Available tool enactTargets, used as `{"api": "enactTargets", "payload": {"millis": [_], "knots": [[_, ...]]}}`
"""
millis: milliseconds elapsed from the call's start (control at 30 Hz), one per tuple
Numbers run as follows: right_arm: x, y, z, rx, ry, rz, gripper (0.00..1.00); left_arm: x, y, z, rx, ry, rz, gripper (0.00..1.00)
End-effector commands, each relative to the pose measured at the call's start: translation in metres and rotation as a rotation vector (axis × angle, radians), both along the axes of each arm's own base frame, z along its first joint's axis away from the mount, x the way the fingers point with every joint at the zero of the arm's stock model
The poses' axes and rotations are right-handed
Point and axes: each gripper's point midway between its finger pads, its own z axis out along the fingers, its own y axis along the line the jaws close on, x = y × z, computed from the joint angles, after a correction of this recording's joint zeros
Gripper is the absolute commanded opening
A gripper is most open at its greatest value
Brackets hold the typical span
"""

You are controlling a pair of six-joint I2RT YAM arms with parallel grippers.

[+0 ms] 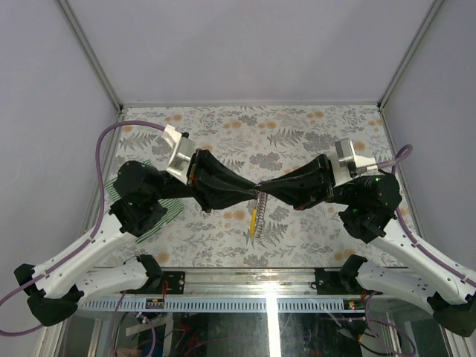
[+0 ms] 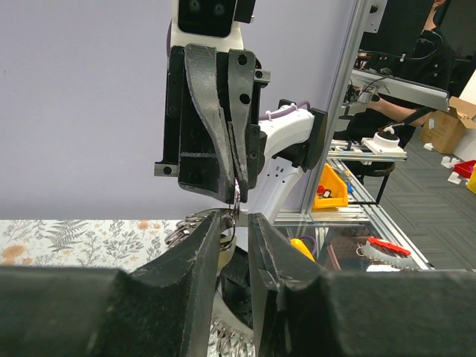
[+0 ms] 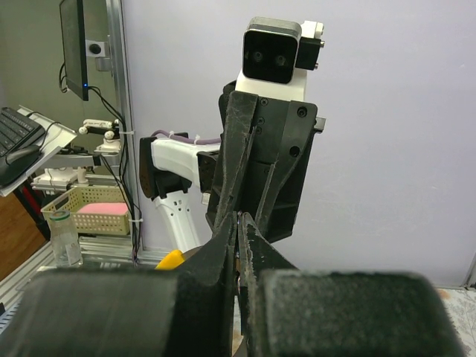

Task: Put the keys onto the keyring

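I am holding both arms out over the middle of the table (image 1: 297, 126), somewhat nearer its near edge than its far one, with the two grippers meeting tip to tip in the air. My right gripper (image 3: 238, 232) is squeezing its jaws fully together, and in the left wrist view the thin metal ring of the keyring (image 2: 236, 202) is sticking out of those closed tips, so I am pinching it there. My left gripper (image 2: 236, 224) is pointing straight at the right one, its jaws standing a narrow gap apart. The ring is sitting edge-on just above that gap. I cannot tell whether my left fingers (image 2: 202, 256) are touching it.

From above, the silvery chain (image 1: 260, 201) is hanging down from the spot where my grippers meet, and the yellow tag (image 1: 253, 220) is dangling at its lower end, pointing toward the near edge. I cannot tell whether the tag is reaching the table. The green-and-white striped cloth (image 1: 165, 214) is lying near the left edge, partly under my left arm.
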Motion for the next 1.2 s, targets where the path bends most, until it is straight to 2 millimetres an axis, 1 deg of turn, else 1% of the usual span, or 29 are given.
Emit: {"api": "enactTargets", "payload": {"millis": [0,67,167,267,367,400,533,633,667,733,767,833,933,1067,1167], "knots": [[-0.008,-0.01,0.025,0.063,-0.073,-0.009,0.0,-0.006,0.002,0.014,-0.052,-0.037,-0.012,0.21],[-0.008,-0.01,0.025,0.061,-0.071,-0.009,0.0,-0.006,0.002,0.015,-0.052,-0.038,-0.014,0.18],[-0.008,-0.01,0.024,0.057,-0.071,-0.013,0.0,-0.007,0.002,0.015,-0.049,-0.038,-0.016,0.08],[-0.008,-0.01,0.023,0.045,-0.071,-0.02,0.0,-0.006,0.002,0.013,-0.029,-0.037,-0.009,0.01],[-0.006,-0.011,0.019,0.015,-0.071,-0.041,0.01,-0.002,0.002,0.007,0.021,-0.035,0.02,0.0],[-0.005,-0.012,0.018,0.006,-0.069,-0.051,0.03,0.0,0.002,0.003,0.052,-0.035,0.032,0.0],[-0.003,-0.016,0.012,-0.05,-0.073,-0.1,0.23,0.005,0.005,-0.012,0.178,-0.054,0.079,0.0],[0.001,-0.018,0.006,-0.107,-0.063,-0.135,0.32,0.012,0.007,-0.027,0.292,-0.073,0.112,0.0],[0.002,-0.019,0.003,-0.13,-0.057,-0.145,0.33,0.014,0.007,-0.034,0.333,-0.073,0.116,0.0],[0.006,-0.019,-0.004,-0.174,-0.039,-0.165,0.36,0.018,0.009,-0.04,0.399,-0.081,0.128,0.0],[0.009,-0.019,-0.008,-0.196,-0.028,-0.18,0.36,0.019,0.01,-0.05,0.454,-0.069,0.124,0.0],[0.015,-0.018,-0.021,-0.255,0.01,-0.2,0.38,0.021,0.011,-0.059,0.521,-0.074,0.123,0.0],[0.024,-0.017,-0.033,-0.32,0.053,-0.234,0.4,0.029,0.013,-0.075,0.621,-0.068,0.135,0.0],[0.032,-0.013,-0.049,-0.386,0.096,-0.252,0.42,0.04,0.017,-0.091,0.735,-0.063,0.17,0.0],[0.038,-0.007,-0.065,-0.428,0.118,-0.251,0.44,0.044,0.019,-0.101,0.805,-0.058,0.178,0.0]]}}
